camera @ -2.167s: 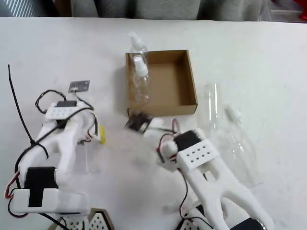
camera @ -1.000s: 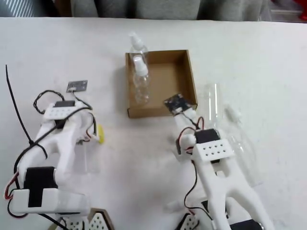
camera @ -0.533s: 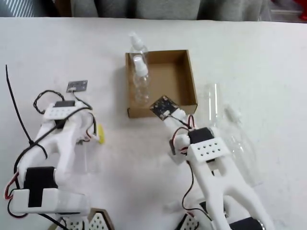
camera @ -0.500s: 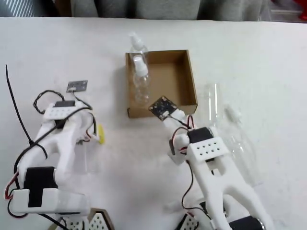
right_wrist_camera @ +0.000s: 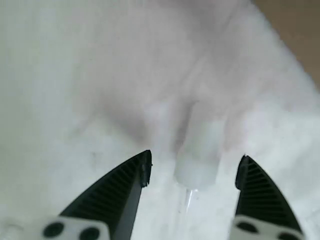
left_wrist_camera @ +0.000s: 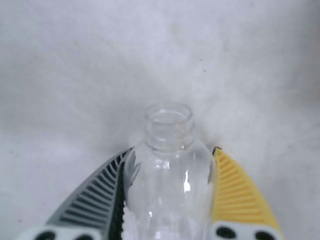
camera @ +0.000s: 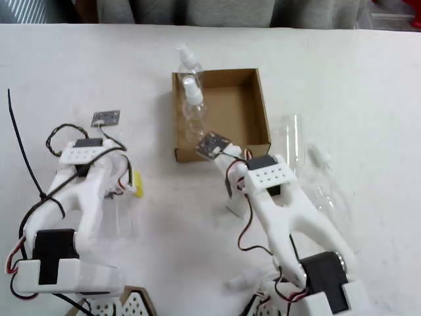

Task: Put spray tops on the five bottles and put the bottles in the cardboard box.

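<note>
Near left of the worktop [camera: 368,85]: left jaws pinching an uncapped bottle [left_wrist_camera: 169,175].
Just near of the cardboard box [camera: 263,112]: right jaws spread, straddling a spray top [right_wrist_camera: 200,145] lying on the worktop.
In the box: two capped bottles [camera: 193,112].
Spray top risk: an off-centre close could squirt it sideways; its thin tube may bend.
Uncapped bottle risk: slick plastic may twist in the grip when the top is pressed on.
</note>
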You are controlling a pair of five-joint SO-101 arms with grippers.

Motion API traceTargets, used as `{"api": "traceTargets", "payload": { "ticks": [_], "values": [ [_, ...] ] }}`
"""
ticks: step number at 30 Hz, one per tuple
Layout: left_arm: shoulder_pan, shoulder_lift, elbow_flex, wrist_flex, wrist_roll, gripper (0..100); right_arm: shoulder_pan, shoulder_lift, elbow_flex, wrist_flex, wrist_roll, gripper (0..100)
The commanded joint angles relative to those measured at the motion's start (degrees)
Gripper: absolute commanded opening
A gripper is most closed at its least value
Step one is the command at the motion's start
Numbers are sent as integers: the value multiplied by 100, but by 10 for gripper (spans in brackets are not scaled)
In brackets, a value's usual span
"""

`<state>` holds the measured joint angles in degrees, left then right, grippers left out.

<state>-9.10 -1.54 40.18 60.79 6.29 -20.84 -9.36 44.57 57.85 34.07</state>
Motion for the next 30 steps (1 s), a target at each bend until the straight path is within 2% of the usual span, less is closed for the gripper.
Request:
{"api": "traceTargets", "payload": {
  "ticks": [1,7,15,22,30],
  "values": [
    [-84,-92,-316,-141,-70,22,-4,119,-299,-154,88,251],
    [-84,-92,-316,-141,-70,22,31,435,-316,-207,580,227],
    [-84,-92,-316,-141,-70,22,31,567,-325,-409,598,12],
    [-84,-92,-316,-141,-70,22,338,470,-369,-374,554,16],
    [-66,-92,-308,-141,-70,22,611,-585,-1424,963,-941,16]
  ]
}}
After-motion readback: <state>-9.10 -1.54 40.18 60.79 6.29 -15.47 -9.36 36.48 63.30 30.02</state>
